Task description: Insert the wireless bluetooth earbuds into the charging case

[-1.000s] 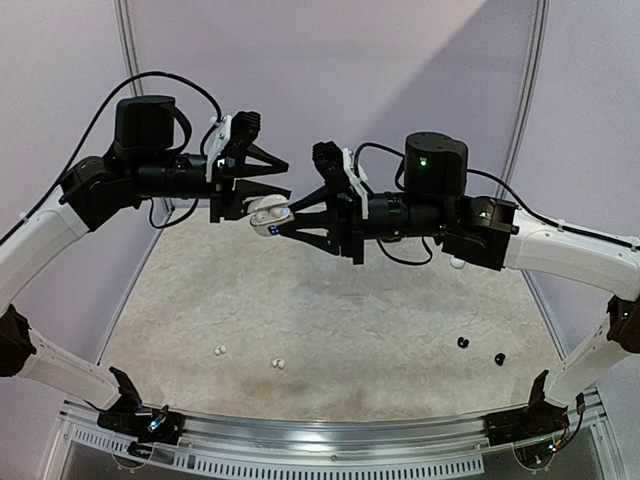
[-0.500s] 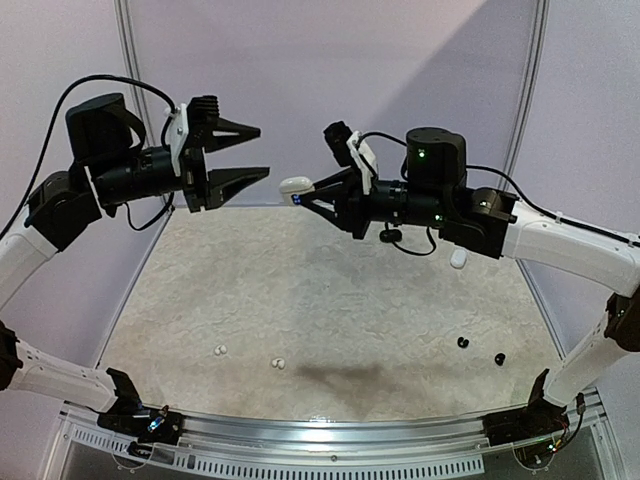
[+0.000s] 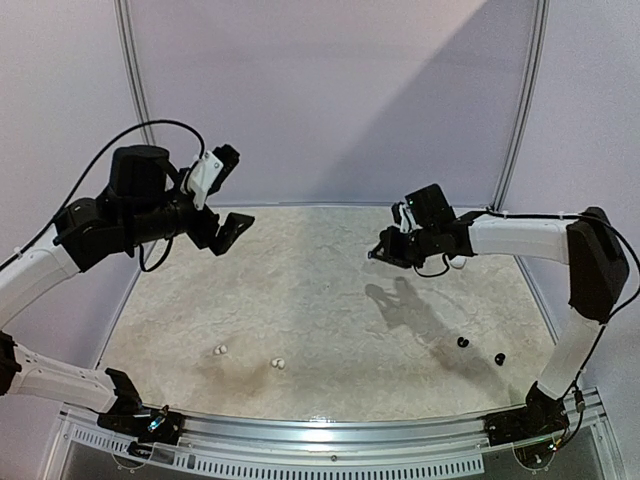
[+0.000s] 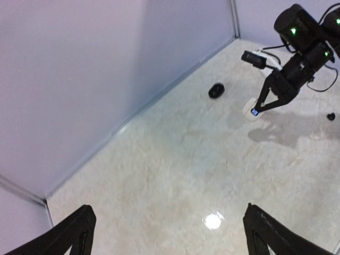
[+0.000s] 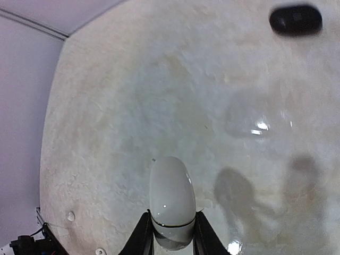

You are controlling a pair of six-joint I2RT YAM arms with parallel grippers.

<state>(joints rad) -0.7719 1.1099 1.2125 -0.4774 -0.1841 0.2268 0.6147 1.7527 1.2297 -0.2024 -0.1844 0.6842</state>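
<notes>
Left claw (image 3: 231,192): spread wide, empty.
Right claw (image 3: 379,252): clamped on white case (image 5: 171,196).
Earbuds (image 3: 278,363): loose on worktop (image 3: 330,300), near its front.

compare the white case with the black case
Colour: the white case is glossy white, the black case dark. State: the white case is clamped in the right end effector; the black case lies free on the table, with nothing touching it. Both are rounded, pebble-like shapes.
</notes>
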